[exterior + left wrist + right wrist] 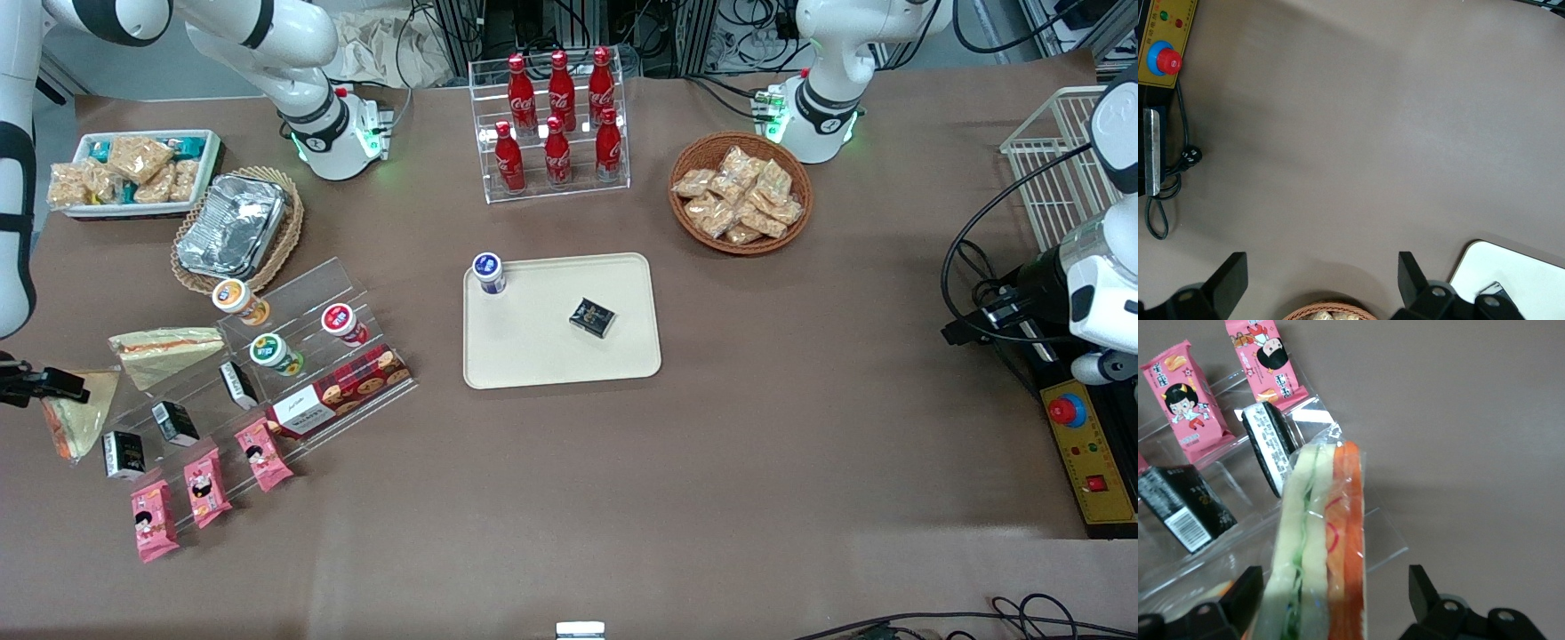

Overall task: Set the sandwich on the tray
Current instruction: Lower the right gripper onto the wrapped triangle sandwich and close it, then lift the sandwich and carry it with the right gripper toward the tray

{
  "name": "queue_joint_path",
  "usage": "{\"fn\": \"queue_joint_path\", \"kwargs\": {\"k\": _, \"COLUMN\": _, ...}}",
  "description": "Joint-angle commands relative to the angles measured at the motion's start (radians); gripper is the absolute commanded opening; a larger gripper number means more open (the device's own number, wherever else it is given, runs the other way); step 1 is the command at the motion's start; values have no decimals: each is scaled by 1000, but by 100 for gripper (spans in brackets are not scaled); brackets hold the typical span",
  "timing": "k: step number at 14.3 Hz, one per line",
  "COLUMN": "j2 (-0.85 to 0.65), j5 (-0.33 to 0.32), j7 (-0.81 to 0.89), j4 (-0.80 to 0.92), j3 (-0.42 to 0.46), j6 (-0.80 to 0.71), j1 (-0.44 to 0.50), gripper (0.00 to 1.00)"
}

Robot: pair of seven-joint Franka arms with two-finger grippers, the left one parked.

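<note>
1. The hand point(53, 384) sits at the working arm's end of the tabletop point(711, 462), low over the end of the clear stepped display stand point(267, 382).
2. In the right wrist view the sandwich point(1325, 553) stands on edge between the two fingers point(1426, 587) of the hand point(1335, 597). One finger shows a gap to the wrap, and the contact on the other side is hidden, but the hand is wide open, not pinching it.
3. The sandwich point(78, 413) shows its pale bread face in the front view, with orange-red filling along one edge, directly under the hand.
4. A second, longer wedge point(167, 348) lies just beside the hand, farther from the front camera.
5. Black packets point(124, 453) and pink snack packs point(153, 520) lie near the hand, closer to the front camera.
6. The tray point(551, 356) lies well apart from the hand, toward the middle of the tabletop, carrying a blue-lidded cup point(489, 272) and a small dark packet point(593, 317).
</note>
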Motion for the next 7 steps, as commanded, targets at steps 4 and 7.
{"fn": "queue_joint_path", "kwargs": {"k": 4, "j2": 4, "j5": 48, "j7": -23, "j4": -29, "j3": 0, "j6": 26, "j1": 5, "gripper": 0}}
{"fn": "queue_joint_path", "kwargs": {"k": 7, "j2": -42, "j5": 45, "j7": -49, "j4": -22, "j3": 0, "j6": -37, "j1": 7, "gripper": 0}}
